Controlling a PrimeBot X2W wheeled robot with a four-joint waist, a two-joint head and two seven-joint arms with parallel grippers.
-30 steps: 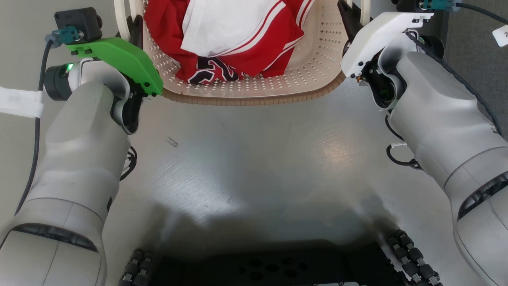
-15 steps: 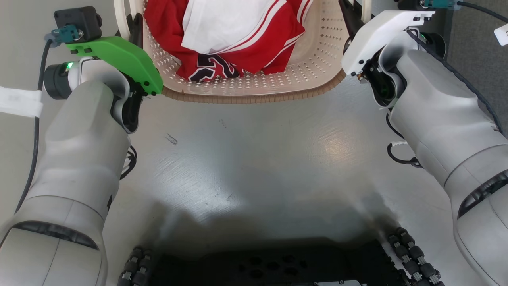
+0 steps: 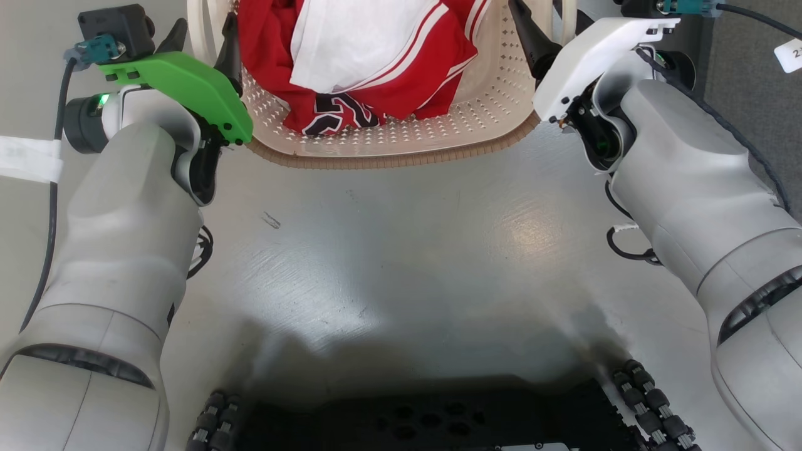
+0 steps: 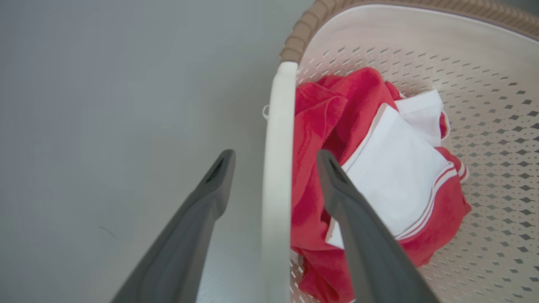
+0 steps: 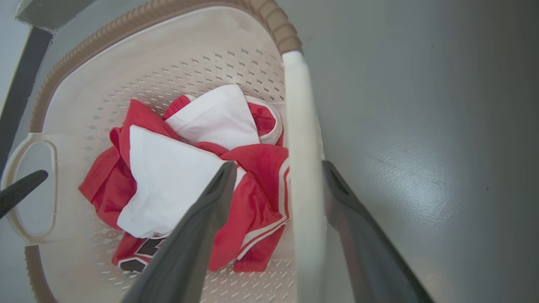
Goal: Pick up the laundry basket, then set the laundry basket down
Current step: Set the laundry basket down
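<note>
Though partly hidden, dark numerals [image 3: 335, 113] on red jersey [image 3: 407, 94] inside laundry basket [image 3: 401, 136].

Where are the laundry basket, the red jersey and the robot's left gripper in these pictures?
laundry basket [image 3: 495, 88]: head view, on its bare perforated inner wall.
red jersey [image 3: 432, 72]: head view, on the red cloth beside the white stripes.
left gripper [image 4: 273, 155]: left wrist view, midway between its two dark fingertips.

Partly cut-off 2 on white tag [image 3: 789, 55]
</note>
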